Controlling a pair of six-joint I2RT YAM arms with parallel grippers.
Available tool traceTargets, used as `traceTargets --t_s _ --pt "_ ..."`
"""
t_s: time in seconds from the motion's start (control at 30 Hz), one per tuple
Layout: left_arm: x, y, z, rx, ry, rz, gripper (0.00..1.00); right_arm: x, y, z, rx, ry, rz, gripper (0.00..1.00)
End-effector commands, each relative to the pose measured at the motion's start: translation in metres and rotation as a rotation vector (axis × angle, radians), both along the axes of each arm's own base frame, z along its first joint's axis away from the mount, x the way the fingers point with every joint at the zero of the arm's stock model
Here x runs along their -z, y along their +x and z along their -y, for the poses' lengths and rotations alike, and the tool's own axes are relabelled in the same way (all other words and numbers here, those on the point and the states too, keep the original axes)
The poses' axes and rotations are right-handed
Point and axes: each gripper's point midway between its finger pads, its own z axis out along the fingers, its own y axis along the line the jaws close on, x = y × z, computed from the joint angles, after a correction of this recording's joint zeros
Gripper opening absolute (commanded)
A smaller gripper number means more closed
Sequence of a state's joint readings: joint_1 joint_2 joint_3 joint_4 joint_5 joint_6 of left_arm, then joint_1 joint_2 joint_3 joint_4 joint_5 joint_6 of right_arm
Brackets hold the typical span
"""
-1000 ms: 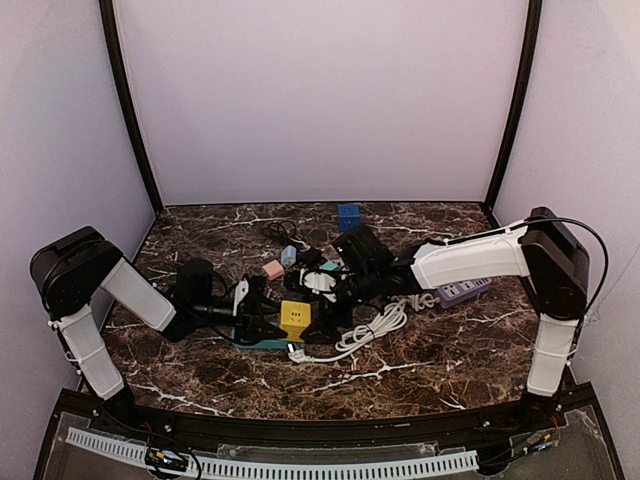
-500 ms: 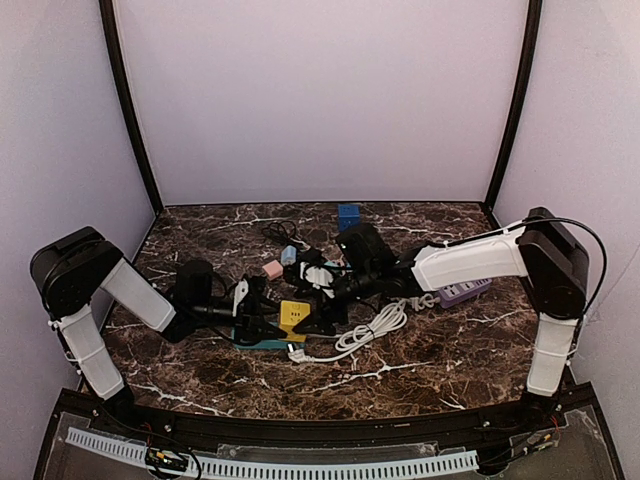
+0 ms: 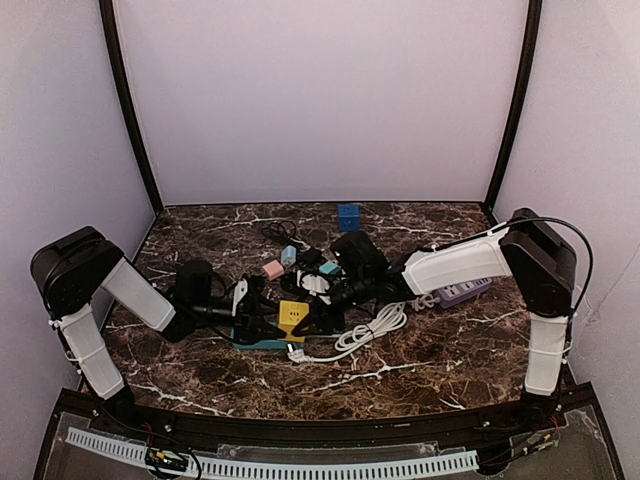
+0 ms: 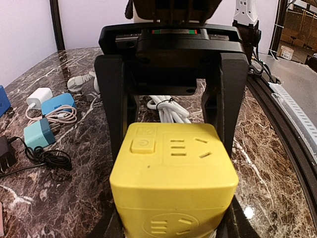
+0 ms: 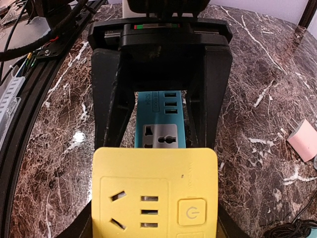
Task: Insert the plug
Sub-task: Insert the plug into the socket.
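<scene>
Surface: table (image 3: pixel 440 360) in glossy dark brown marble pattern with white veins; plain pale lilac walls (image 3: pixel 320 100) behind.
White plug (image 3: pixel 296 350): small, rounded, matte plastic; lies flat on the table just nearer than the cube, not in any socket.
Teal power strip (image 3: pixel 262 344): long, flat, smooth plastic with a grey socket insert; lies under and beside the cube.
Yellow socket cube (image 3: pixel 293 318): glossy plastic block with rounded edges, slot openings and a square button on top; sits between the two grippers, over the teal strip.
Left gripper (image 3: pixel 268 322): black, angular; fingers partly closed, pressed to the cube's two sides, holding it.
Right gripper (image 3: pixel 318 312): black, facing the left one; fingers flank the cube's opposite end, closed against its sides.
White cord (image 3: pixel 372 325): smooth round cable in a loose bundle, right of the cube.
Purple power strip (image 3: pixel 465 291): flat bar, well to the right.
Pink adapter (image 3: pixel 272 269): small block, beyond the cube.
Blue cube (image 3: pixel 348 216): small, at the far edge.
Change: the right arm has swung slightly left and its jaws, wide a second ago, have drawn in onto the cube; left arm and cube unchanged.
</scene>
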State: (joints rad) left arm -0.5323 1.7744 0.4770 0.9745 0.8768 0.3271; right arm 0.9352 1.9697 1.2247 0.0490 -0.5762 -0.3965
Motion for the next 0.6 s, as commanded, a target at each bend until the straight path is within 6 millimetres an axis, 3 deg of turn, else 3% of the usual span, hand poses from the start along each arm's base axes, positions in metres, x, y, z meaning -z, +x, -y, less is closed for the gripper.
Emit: traceTargets --t_s 0.0,0.07,0.1,0.17,0.23,0.33,0.57 --pt "0.021 0.005 -0.009 -0.049 0.077 -0.013 0.04 -0.009 0.003 -0.008 0.011 0.022 -0.011 0.13" --pt "0.019 0.006 -0.01 -0.057 0.09 -0.007 0.24 -0.005 0.006 -0.004 0.018 -0.016 0.013 0.04" --pt "0.018 0.008 -0.01 -0.062 0.095 -0.001 0.43 0.001 0.007 0.0 0.026 -0.054 0.021 0.01" --pt "0.016 0.009 -0.014 -0.079 0.118 0.011 0.65 0.012 0.015 0.008 0.057 -0.133 0.053 0.0" --pt "0.013 0.009 -0.019 -0.09 0.139 0.014 0.76 0.025 0.026 0.019 0.096 -0.23 0.094 0.0" --pt "0.009 0.005 -0.03 -0.098 0.166 -0.009 0.82 0.039 0.034 0.033 0.123 -0.36 0.119 0.0" --pt "0.009 0.0 -0.045 -0.16 0.181 -0.033 0.85 0.057 0.024 0.059 0.114 -0.533 0.064 0.0"
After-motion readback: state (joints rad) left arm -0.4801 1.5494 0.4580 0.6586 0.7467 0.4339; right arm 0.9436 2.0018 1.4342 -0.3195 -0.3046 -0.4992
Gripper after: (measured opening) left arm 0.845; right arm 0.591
